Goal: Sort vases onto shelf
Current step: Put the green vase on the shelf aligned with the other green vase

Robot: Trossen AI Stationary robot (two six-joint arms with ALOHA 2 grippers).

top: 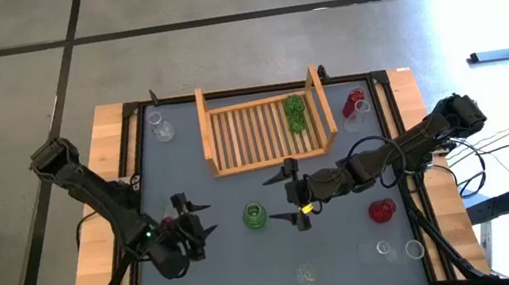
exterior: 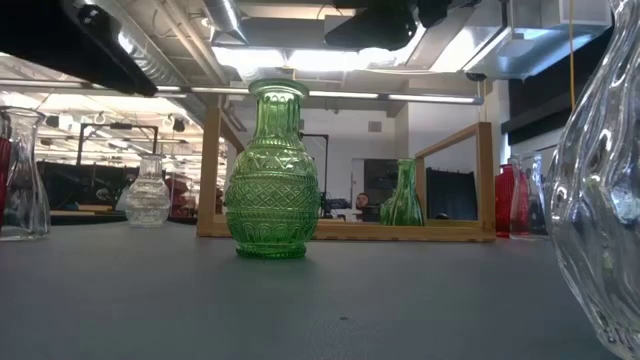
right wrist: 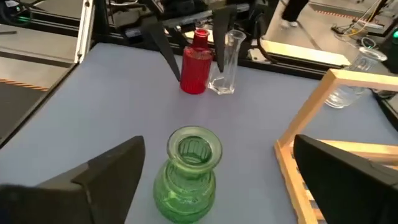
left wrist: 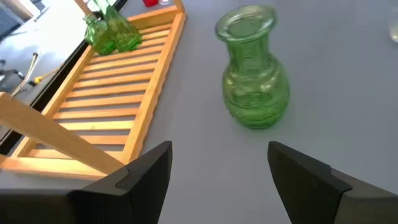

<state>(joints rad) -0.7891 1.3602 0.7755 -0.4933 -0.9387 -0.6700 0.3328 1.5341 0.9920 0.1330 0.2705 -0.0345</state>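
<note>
My left claw (top: 198, 222) hangs partly open and empty, just left of the green vase (top: 254, 216) standing upright on the counter (top: 233, 267). My right claw (top: 294, 193), spread wide and empty, flanks it from the right. If both close in together, I judge we could collide or tip it. The shelf (top: 233, 135) holds 2 green vases (top: 296, 113). The clear vases near the counter's front edge are hard to make out.

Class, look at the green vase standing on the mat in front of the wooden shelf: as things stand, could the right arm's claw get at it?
Probably yes. The right claw is open, just beside the green vase, with bare mat between them. The left claw, also open, faces the vase's other side, so the two could crowd each other.
</note>
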